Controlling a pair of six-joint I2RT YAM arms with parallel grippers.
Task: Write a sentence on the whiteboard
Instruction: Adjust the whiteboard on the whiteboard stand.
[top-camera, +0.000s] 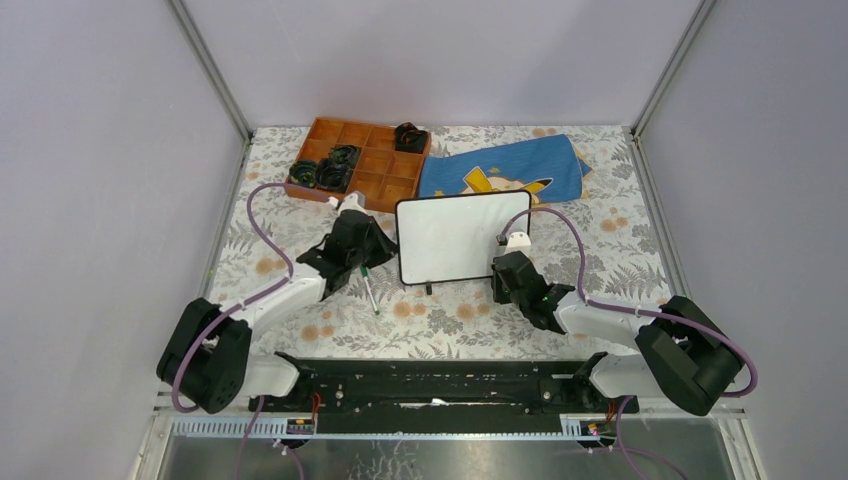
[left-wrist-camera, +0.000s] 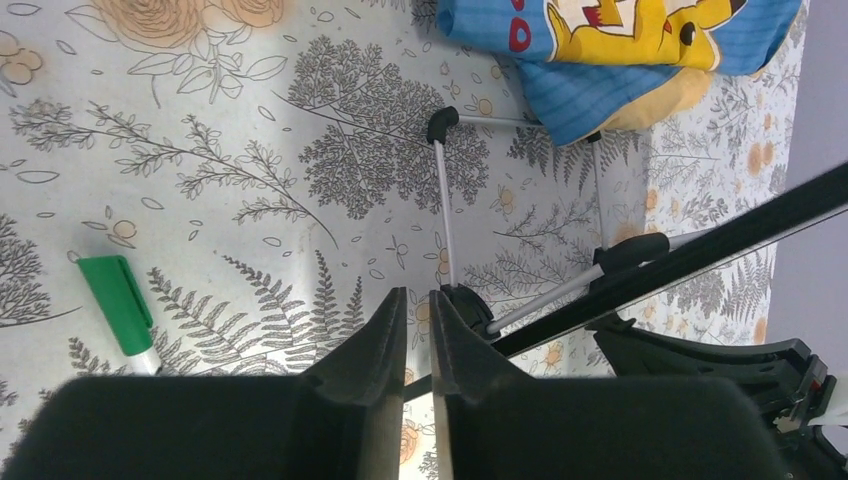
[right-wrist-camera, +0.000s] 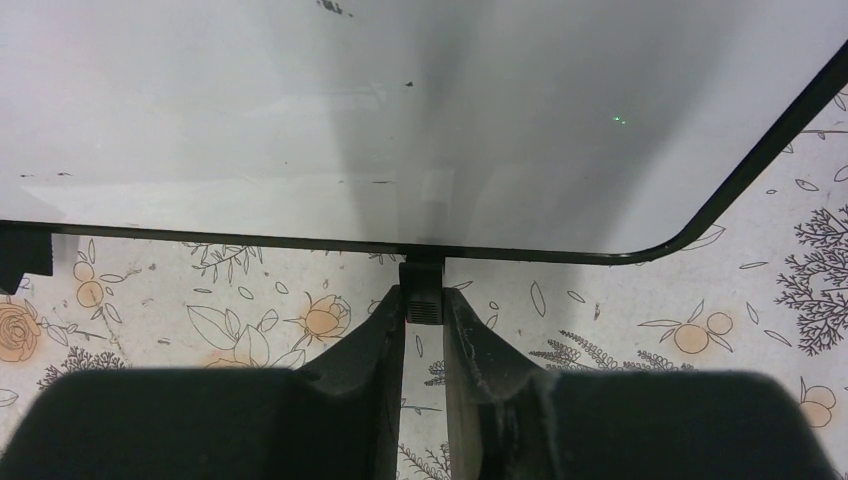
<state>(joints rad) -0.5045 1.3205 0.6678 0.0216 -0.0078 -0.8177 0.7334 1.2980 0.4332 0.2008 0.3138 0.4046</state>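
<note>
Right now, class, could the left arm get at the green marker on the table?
Probably yes: the green marker lies uncovered beside the left gripper, nothing between them, though its near-shut jaws must open first.

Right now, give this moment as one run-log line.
whiteboard: blank; green-capped marker: lying loose; left gripper: nearly shut, empty; right gripper: shut on whiteboard foot

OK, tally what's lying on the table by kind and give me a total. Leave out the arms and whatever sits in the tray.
whiteboard: 1
green marker: 1
blue cloth: 1
orange compartment tray: 1
Total: 4
</note>
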